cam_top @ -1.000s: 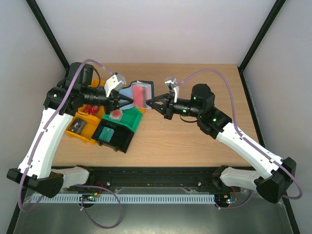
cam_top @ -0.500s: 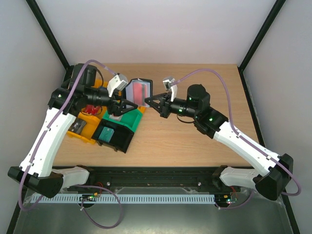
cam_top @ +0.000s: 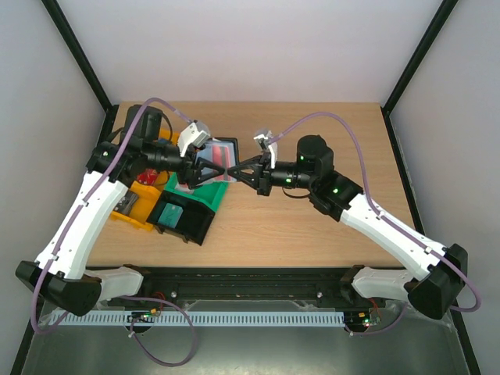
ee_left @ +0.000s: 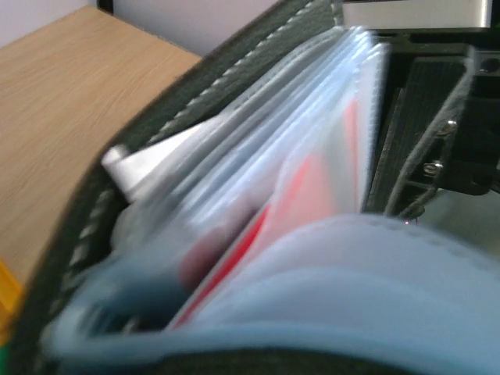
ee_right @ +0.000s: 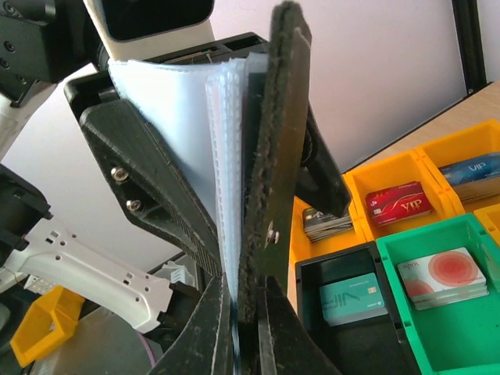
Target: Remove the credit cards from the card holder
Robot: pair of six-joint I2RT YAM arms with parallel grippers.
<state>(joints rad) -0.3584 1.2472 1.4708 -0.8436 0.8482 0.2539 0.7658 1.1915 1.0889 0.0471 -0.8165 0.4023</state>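
Observation:
My right gripper (cam_top: 233, 170) is shut on the bottom edge of the black card holder (cam_top: 222, 150), which stands upright above the bins. In the right wrist view its black cover (ee_right: 275, 148) and pale clear pockets (ee_right: 205, 141) rise from between my right gripper's (ee_right: 244, 344) closed fingers. My left gripper (cam_top: 216, 170) is open, with one finger (ee_right: 148, 180) on each side of the holder. The left wrist view looks closely into the fanned pockets (ee_left: 234, 180), where a red credit card (ee_left: 312, 176) sits inside a sleeve.
Under the grippers stand an orange bin (cam_top: 129, 209) holding a red VIP card (ee_right: 399, 205) and dark cards (ee_right: 326, 223). Beside it are a black bin (cam_top: 181, 225) with a teal card (ee_right: 349, 298) and a green bin (cam_top: 207, 197) with white-red cards (ee_right: 441, 275).
My left gripper has opened and now straddles the holder. My right gripper has barely moved, and the holder stays about where it was.

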